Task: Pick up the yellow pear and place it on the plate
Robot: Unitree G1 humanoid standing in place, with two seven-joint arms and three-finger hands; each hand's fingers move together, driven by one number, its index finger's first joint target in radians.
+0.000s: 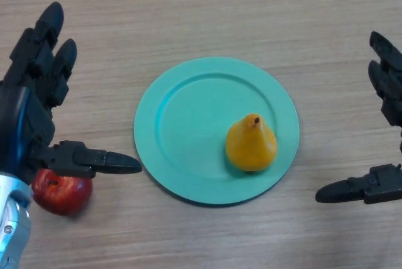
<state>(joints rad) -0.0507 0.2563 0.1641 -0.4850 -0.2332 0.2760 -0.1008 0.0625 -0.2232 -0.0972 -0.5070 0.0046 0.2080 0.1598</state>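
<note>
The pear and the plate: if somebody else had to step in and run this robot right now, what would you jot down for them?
Left hand: open, holding nothing, at the view's left edge, thumb stretched out toward the plate.
Right hand: open, holding nothing, at the right edge.
Yellow pear: standing upright on the teal plate, on its right half, stem up.
Red apple: on the table beside the plate, partly hidden under the left hand's thumb; not part of the job.
Done: the pear is on the plate.
Left: apparently nothing.

Pear (251, 145) on plate (188, 127), right of centre; apple (61, 192) left of plate.
</note>
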